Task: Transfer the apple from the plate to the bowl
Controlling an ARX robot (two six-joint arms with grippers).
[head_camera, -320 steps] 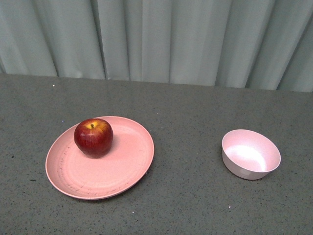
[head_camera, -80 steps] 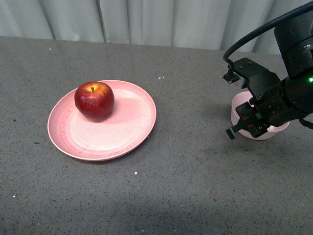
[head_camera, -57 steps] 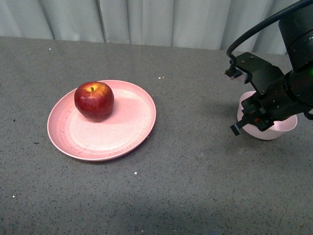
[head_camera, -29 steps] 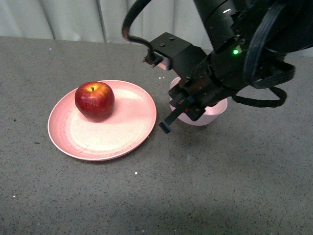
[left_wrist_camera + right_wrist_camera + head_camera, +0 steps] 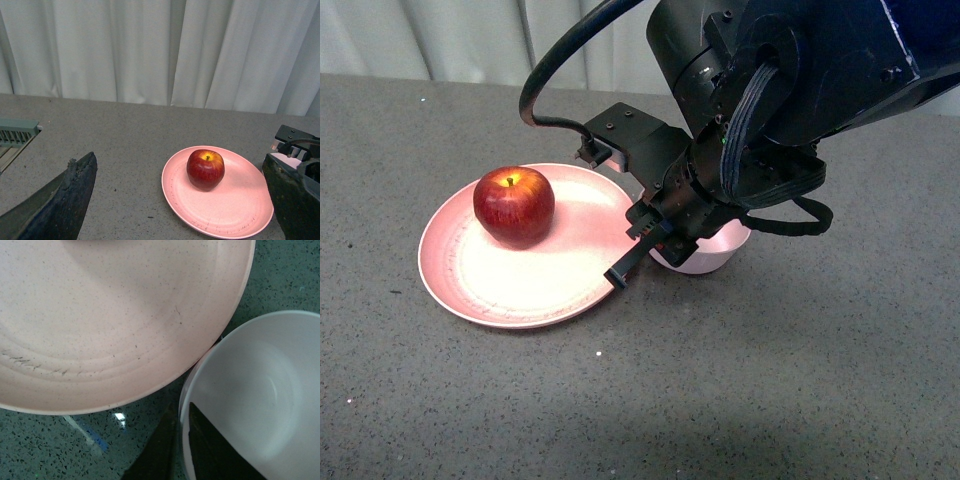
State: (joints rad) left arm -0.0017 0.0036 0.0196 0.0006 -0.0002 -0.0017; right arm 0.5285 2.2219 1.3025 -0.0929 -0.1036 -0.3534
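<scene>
The dark-red apple [image 5: 513, 205] sits on the far left part of the salmon-pink plate [image 5: 520, 280]; both also show in the left wrist view, the apple [image 5: 205, 169] on the plate [image 5: 235, 210]. My right gripper [image 5: 655, 240] is shut on the rim of the pale pink bowl [image 5: 705, 255], which stands right beside the plate's right edge. In the right wrist view one finger lies inside the bowl [image 5: 260, 390] and one outside, next to the plate [image 5: 110, 315]. My left gripper [image 5: 180, 200] is open and empty, well short of the plate.
A grey speckled tabletop [image 5: 770, 380] carries everything. Pale curtains [image 5: 470, 40] hang behind the table. My right arm's bulky dark body [image 5: 790, 80] looms over the bowl and hides most of it in the front view.
My right gripper has carried the bowl leftward from the table's right side to just beside the plate. The apple and plate have not moved.
</scene>
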